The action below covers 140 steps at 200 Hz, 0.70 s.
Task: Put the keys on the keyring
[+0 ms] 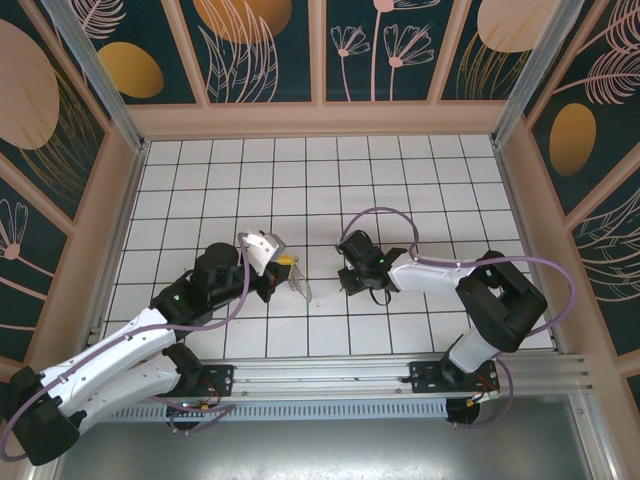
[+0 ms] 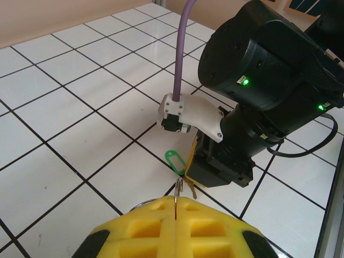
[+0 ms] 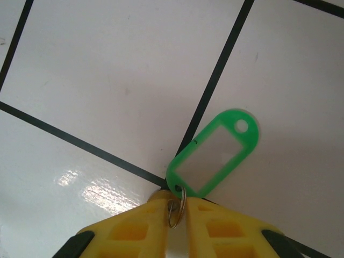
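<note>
Keys (image 3: 215, 156): green, flat on white tile (image 3: 97, 75) at mid-table, near the keyring (image 1: 298, 284).
Their small silvery ring is between still part-open yellow fingers of right gripper (image 3: 175, 207); to the left, keyring pinched edge-on in tightly clenched left gripper (image 2: 176, 203), pointing right toward keys.

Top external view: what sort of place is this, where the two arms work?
Most likely a robot test cell. A white gridded table sits inside an aluminium frame with printed plant-pattern wall panels. The left arm and right arm are bolted to a rail at its near edge.
</note>
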Each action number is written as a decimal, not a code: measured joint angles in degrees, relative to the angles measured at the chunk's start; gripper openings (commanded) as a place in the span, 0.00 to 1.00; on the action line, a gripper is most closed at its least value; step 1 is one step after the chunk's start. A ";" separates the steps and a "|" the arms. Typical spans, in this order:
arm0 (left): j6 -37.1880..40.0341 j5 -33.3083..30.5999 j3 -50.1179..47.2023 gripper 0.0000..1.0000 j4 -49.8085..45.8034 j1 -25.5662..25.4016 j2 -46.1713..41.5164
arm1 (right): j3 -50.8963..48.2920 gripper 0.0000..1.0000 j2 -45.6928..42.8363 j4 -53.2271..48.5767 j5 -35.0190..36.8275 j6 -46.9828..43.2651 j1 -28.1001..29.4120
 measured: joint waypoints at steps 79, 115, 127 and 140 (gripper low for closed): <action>0.00 -0.04 0.00 0.00 0.00 0.00 0.00 | -0.24 0.00 -0.02 0.81 -1.31 0.02 -0.22; 0.02 -0.07 0.00 0.00 -0.02 0.00 0.00 | -2.01 0.00 -2.01 2.56 -1.70 -0.48 -0.39; 0.02 -0.09 0.02 0.00 -0.09 0.00 0.00 | -3.32 0.00 -4.26 3.72 -2.71 -1.73 -0.37; 0.04 -0.09 0.07 0.00 -0.39 0.00 0.00 | -4.85 0.00 -7.74 5.16 -4.15 -3.32 -0.31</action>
